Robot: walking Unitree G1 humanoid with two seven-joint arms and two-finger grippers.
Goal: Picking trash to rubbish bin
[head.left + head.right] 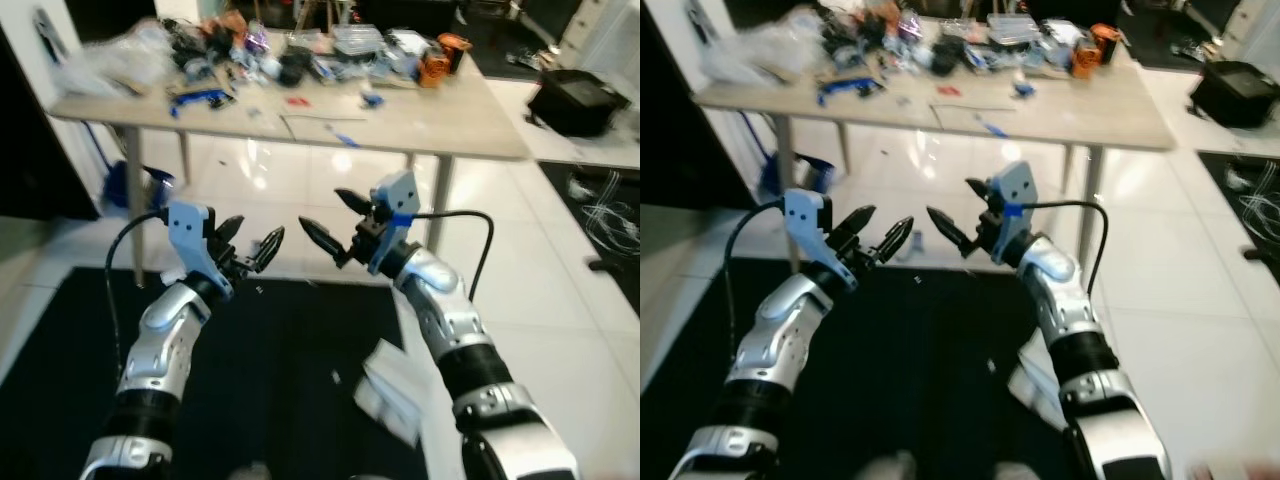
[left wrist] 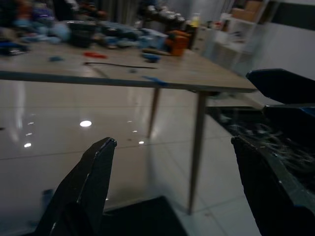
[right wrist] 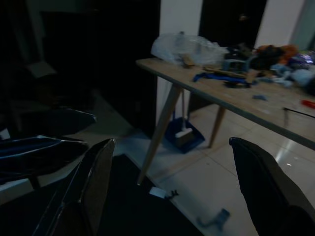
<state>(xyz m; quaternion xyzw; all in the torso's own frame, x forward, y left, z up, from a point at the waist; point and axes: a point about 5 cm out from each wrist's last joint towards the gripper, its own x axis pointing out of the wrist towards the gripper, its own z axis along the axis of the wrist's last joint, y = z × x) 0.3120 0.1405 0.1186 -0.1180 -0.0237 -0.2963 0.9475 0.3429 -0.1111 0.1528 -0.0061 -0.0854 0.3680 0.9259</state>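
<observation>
Below the counter (image 1: pixel 420 125), over the black mat (image 1: pixel 290 400), I've got both arms raised in front of me. My left gripper (image 1: pixel 252 245) hangs well short of the counter's near edge, fingers spread apart and holding nothing. My right gripper (image 1: pixel 330 220) is right beside it, tips pointing toward the left one, fingers also apart and empty. The two grippers are near each other but not touching.

On the left wrist view I'm looking between my two black fingers (image 2: pixel 78 191) at a counter leg (image 2: pixel 197 147) and glossy white tiles. On the right wrist view the fingers (image 3: pixel 86 191) frame the counter's other end, where a clear plastic bag (image 3: pixel 184 48) sits on top and a blue dustpan (image 3: pixel 183 137) rests on the floor beneath it.

The counter top is crowded along its far side: a blue tool (image 1: pixel 198 98), an orange object (image 1: pixel 436 68), a clear plastic box (image 1: pixel 358 40), plus a jumble too blurred for me to name.

The trash: a crumpled white paper or wrapper (image 1: pixel 392 390) lies on the mat well in front of the counter, just beside my right forearm, well below both grippers. A tiny white scrap (image 3: pixel 158 192) sits at the mat's edge under the counter. I can't pick out a rubbish bin.
</observation>
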